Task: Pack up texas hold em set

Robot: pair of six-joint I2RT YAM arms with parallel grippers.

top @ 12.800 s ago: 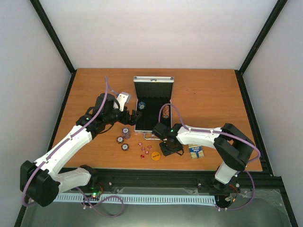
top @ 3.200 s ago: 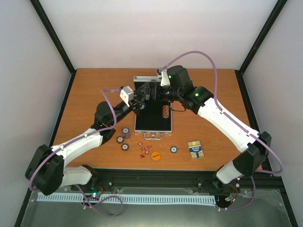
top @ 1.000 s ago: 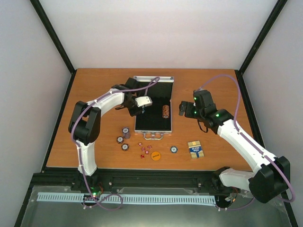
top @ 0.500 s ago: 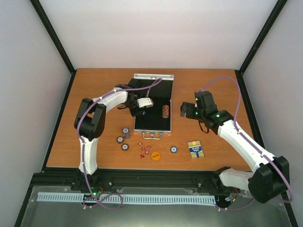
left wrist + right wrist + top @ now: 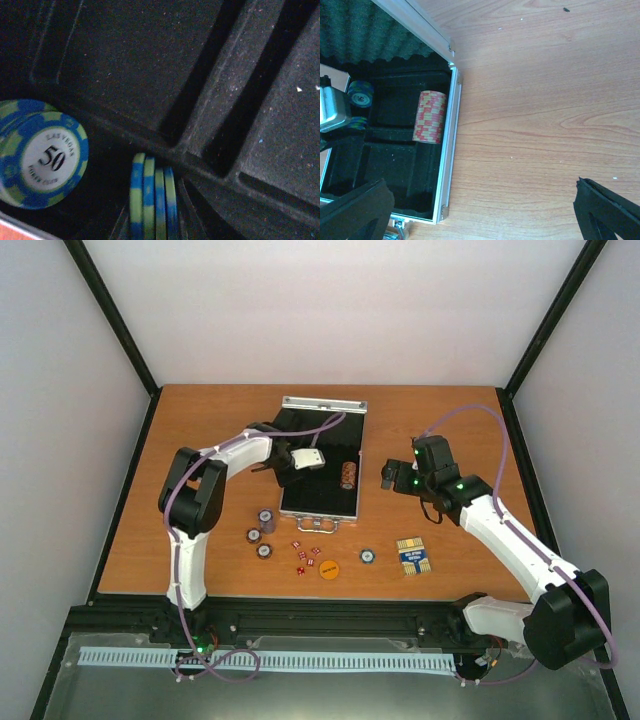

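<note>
Top external view: the silver aluminium case (image 5: 325, 404) lies open in the middle of the counter (image 5: 200, 440), its lid at the far side and its metal handle (image 5: 320, 525) toward the arm bases. The left hand (image 5: 300, 462) hangs over the left part of the case; no view shows whether its fingers are apart or together. The right hand (image 5: 388, 475) hovers just right of the case over bare counter, its fingers spread wide with nothing between them. A row of red-and-yellow poker chips (image 5: 347, 475) lies on its side in the right compartment of the case. Near the case's front left corner sit three small piles of loose chips (image 5: 265, 517). In front of the handle lie the tiny red dice (image 5: 305, 555), the orange disc (image 5: 329, 568) and a single blue chip (image 5: 368, 556). The blue-yellow card deck (image 5: 413, 558) lies to the front right of the case, well apart from it.

Left wrist view: close above the case's black lining (image 5: 150, 50), a blue-and-green chip marked 50 (image 5: 45, 160) rests face up on another like it. Just beside it, four matching chips (image 5: 152, 200) stand on edge in a slot.

Right wrist view: the wavy foam (image 5: 365, 40) inside the lid rises behind the case's compartments.
</note>
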